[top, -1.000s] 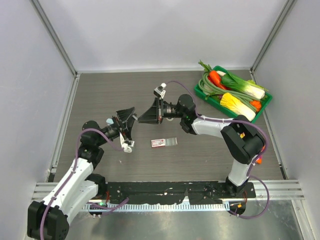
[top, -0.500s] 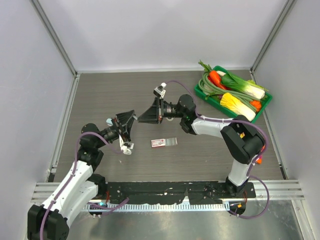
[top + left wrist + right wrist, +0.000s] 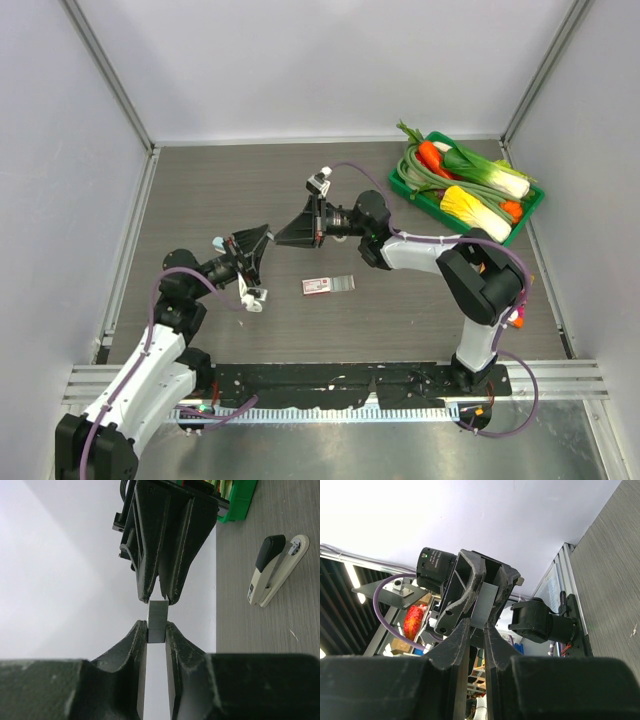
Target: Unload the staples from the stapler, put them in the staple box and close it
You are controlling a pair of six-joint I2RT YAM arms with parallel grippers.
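Note:
A short grey staple strip (image 3: 158, 617) hangs in mid-air between my two grippers. My left gripper (image 3: 157, 626) is shut on its near end, and shows in the top view (image 3: 265, 236) above the table's left middle. My right gripper (image 3: 476, 622) faces it tip to tip (image 3: 281, 237), jaws nearly together round the strip's other end (image 3: 488, 602). The stapler (image 3: 276, 570) lies open on the table beyond and below the grippers, pale body with a dark top arm. I cannot make it out in the top view.
A small red-and-white box (image 3: 318, 286) with a grey part beside it lies on the table just below the grippers. A green tray (image 3: 402, 181) of toy vegetables stands at the back right. Pale walls close in the table.
My left gripper has moved slightly down and closed on the strip. The right gripper has barely moved.

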